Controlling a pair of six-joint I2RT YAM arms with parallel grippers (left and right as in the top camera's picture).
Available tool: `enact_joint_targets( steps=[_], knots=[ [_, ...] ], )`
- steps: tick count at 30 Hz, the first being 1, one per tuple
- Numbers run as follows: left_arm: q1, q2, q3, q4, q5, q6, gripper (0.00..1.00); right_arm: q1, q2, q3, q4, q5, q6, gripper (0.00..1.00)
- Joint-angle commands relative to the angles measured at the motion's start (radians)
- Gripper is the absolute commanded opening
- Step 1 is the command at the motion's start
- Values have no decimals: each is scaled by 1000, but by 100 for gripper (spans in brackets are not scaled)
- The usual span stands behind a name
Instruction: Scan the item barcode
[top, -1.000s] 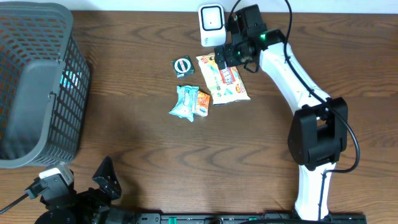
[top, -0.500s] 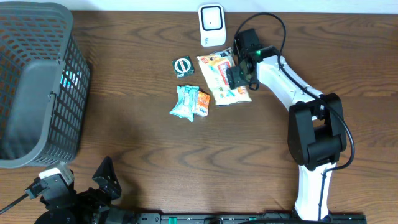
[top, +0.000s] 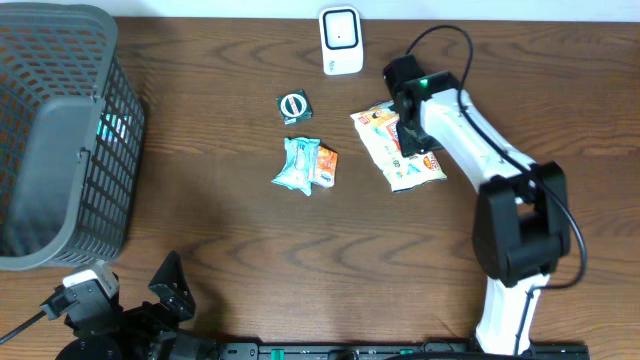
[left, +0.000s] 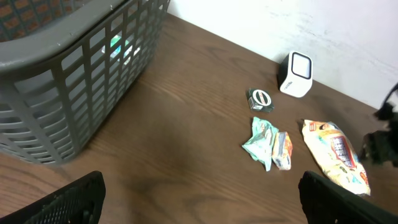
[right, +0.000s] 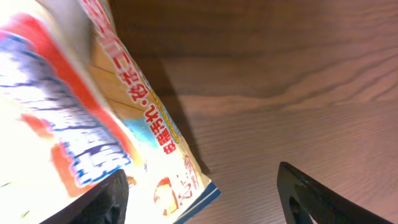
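Right claw (right: 205, 198) gapes over snack bag (right: 81, 106) edge, table (right: 286, 93) beside.

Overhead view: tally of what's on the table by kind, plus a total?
Basket: 1
Scanner: 1
Small green item: 1
Packets: 3 (snack bag, teal packet, orange packet)
Total: 6
Not counted: teal thing showing through the basket mesh, too unclear to tell what it is.
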Motion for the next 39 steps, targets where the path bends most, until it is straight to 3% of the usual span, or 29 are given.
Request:
enact_joint_targets(
  steps=[1, 3, 6, 14, 30, 39],
  knots=[
    [4, -2, -5, 1, -17, -10, 98, 23, -122, 5, 56, -171, -84, 76],
    [4, -2, -5, 1, -17, -10, 98, 47, -141, 5, 113, -336, -142, 89],
    [4, -2, -5, 1, -17, -10, 98, 80, -128, 3, 126, -294, -142, 99],
    [4, -2, -5, 1, -17, -10, 98, 185, -38, -29, 117, 43, -134, 99],
    [4, -2, -5, 1, -17, -10, 98, 235, 1, -43, 99, 32, -158, 99],
    [4, -2, -5, 1, -17, -10, 98, 236, 2, -206, 275, 176, -190, 99]
  ],
)
